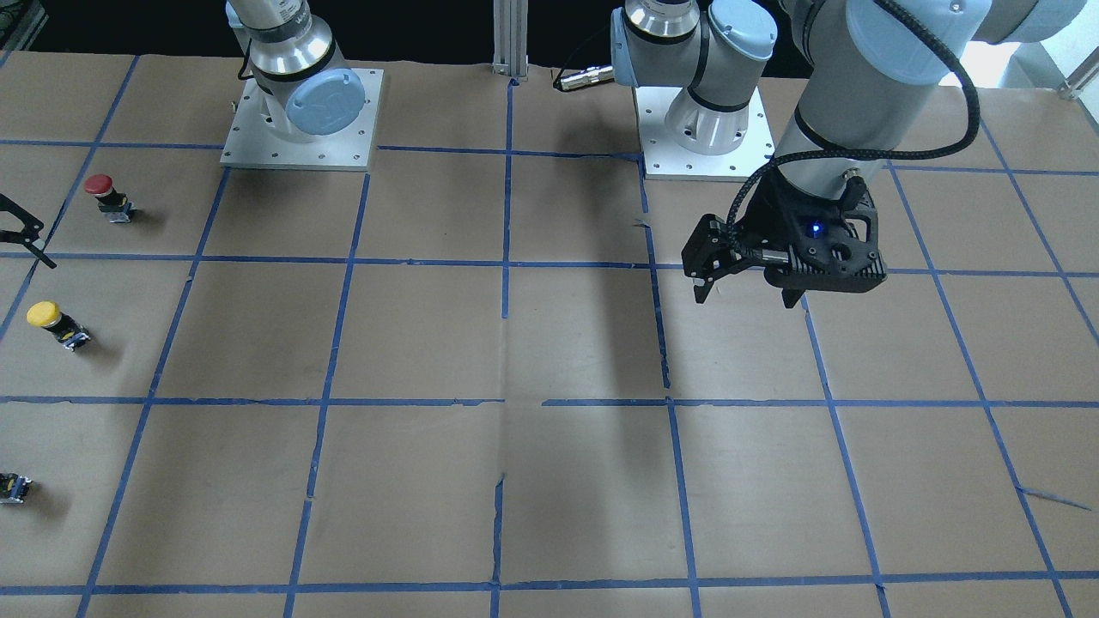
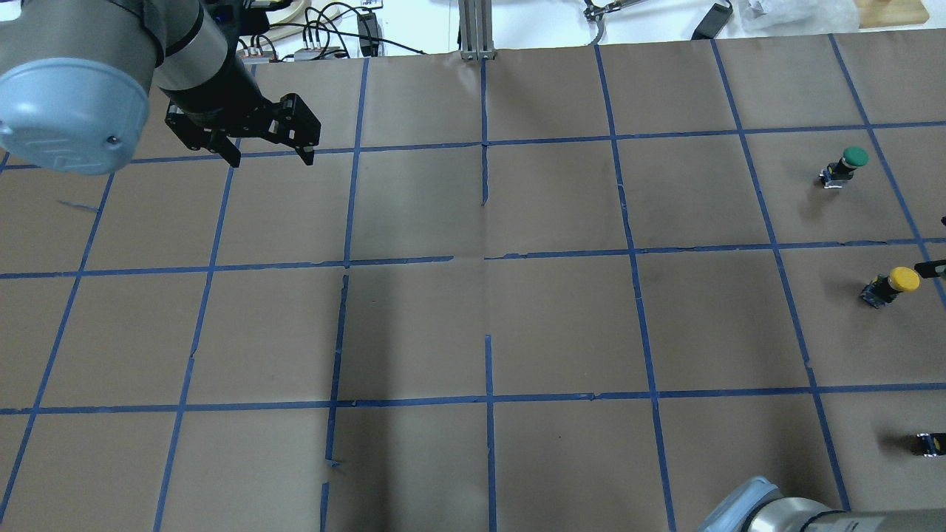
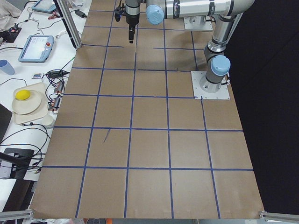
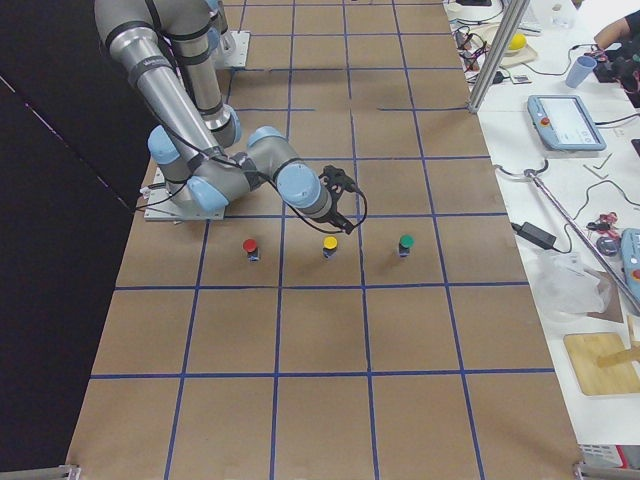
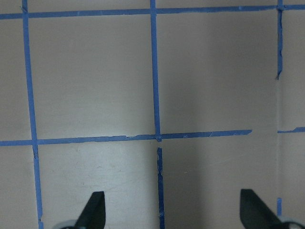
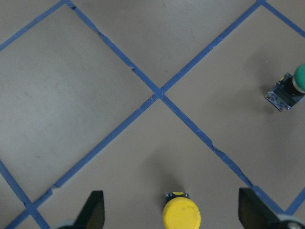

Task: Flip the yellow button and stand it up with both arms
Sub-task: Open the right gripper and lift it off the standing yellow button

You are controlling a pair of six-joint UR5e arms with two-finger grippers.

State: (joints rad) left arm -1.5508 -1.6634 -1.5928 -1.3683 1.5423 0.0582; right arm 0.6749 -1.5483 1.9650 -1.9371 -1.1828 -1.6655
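The left gripper [image 2: 270, 159] hangs open, well apart from the work. The right gripper [image 6: 169, 191] is spread wide well above the yellow button [image 1: 53, 324], which stands cap-up between a red button [image 1: 99, 184] and a green button [image 2: 855, 157]. It looks light, rigid and probably top-heavy with a slick cap, so it seems best pinched on its blocky base.

L gripper [image 2: 270, 157] – table's 10 o'clock, raised, jaws apart, pointing down | R gripper [image 6: 170, 193] – 3 o'clock, raised, jaws apart

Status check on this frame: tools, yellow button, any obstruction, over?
Left tool open, empty, far across the table. Right tool open above the yellow button, no grip. Button upright, cap up. Red button and green button flank it, apart.
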